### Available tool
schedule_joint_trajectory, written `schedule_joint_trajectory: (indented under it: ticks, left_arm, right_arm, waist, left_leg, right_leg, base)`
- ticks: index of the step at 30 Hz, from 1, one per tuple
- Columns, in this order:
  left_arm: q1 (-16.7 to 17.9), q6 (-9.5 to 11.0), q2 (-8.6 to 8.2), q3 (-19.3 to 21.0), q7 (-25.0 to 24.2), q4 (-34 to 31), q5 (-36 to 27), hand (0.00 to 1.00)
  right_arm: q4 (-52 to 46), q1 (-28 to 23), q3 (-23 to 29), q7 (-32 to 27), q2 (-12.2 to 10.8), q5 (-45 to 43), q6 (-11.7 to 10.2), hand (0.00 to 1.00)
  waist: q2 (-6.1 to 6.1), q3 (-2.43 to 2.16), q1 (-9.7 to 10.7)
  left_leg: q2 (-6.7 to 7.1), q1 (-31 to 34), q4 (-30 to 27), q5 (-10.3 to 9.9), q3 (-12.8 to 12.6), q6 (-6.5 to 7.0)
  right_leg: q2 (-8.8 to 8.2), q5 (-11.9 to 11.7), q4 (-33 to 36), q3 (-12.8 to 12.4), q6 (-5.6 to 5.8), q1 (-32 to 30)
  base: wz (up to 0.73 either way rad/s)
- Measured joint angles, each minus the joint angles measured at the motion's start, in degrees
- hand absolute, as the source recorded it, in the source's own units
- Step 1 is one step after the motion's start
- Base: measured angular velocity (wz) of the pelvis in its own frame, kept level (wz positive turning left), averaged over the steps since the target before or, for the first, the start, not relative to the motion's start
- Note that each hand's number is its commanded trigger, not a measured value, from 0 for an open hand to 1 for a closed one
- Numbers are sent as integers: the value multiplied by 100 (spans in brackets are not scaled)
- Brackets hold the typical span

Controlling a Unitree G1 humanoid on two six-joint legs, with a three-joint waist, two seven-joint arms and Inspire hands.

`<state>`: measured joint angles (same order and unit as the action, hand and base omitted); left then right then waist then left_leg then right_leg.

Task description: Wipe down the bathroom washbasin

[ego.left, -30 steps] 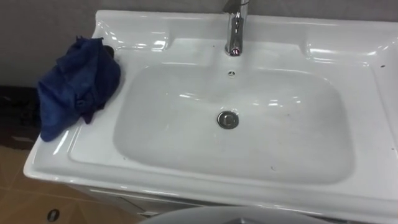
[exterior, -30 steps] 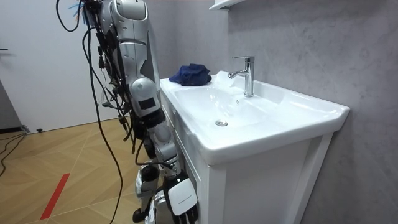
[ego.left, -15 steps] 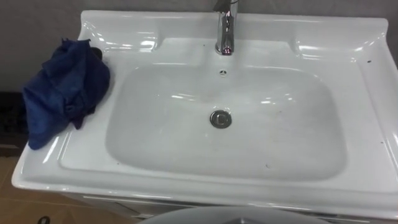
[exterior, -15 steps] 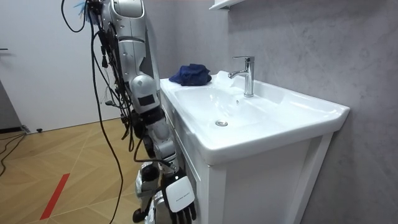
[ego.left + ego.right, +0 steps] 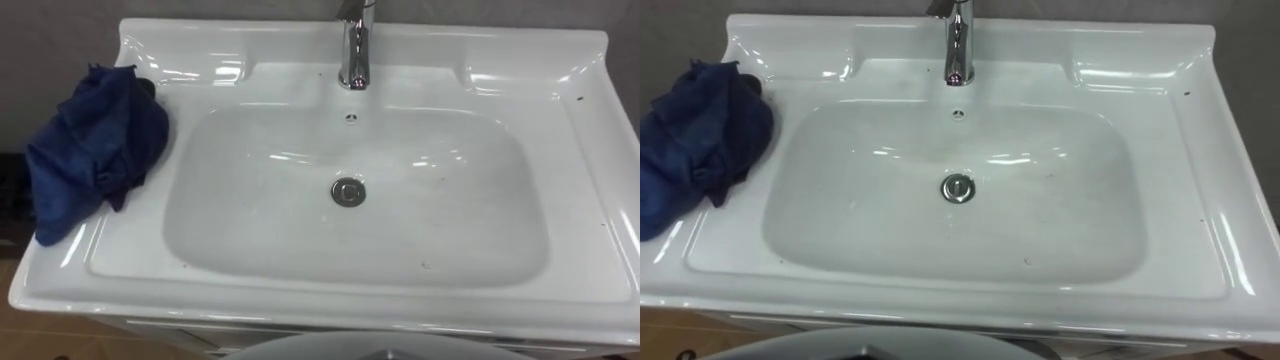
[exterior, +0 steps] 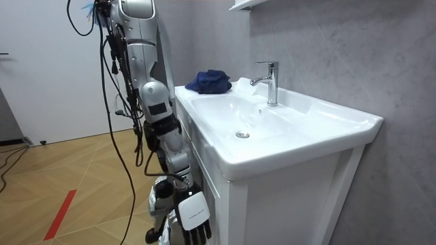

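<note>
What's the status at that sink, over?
Right robot hand hangs open, low by the white cabinet. Crumpled dark blue cloth lies ungrasped on the left ledge of the white ceramic basin. Nothing blocks the bowl.

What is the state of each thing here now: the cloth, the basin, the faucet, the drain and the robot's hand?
Basin: no standing water, some dark specks.
Blue cloth: crumpled, on the basin's left ledge, not held.
Faucet: no water running.
Drain plug: seated in the bowl's bottom.
Right hand: open, empty, hanging low beside the cabinet.
</note>
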<state>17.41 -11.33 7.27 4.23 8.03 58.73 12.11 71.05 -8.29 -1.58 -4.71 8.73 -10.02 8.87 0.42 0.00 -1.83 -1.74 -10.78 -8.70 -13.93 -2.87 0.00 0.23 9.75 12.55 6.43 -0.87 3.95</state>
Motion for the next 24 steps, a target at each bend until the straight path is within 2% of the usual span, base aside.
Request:
schedule_joint_trajectory:
  ticks: [5,14,24]
  left_arm:
    - [-31,-63,-1,-18,-142,41,2,0]
    - [-184,-209,-9,-288,-403,35,375,0]
    - [-257,-245,-7,-339,-523,39,591,0]
  right_arm:
    - [-1,6,-40,32,0,-207,10,0]
    - [0,64,-114,63,-18,-197,131,0]
    - [1,78,-125,62,-46,-194,233,0]
  waist:
    - [-11,-1,0]
    - [-25,-1,1]
    - [-32,3,-2]
  left_leg:
    - [0,-2,-2,0,-1,0]
    - [0,-22,4,-2,-24,2]
    - [0,-33,8,-4,-33,4]
  right_leg:
    - [0,0,7,-2,0,-1]
    - [13,0,16,-57,2,-4]
    - [25,1,19,-91,4,-1]
  base:
    - [0]
    - [0]
    - [0]
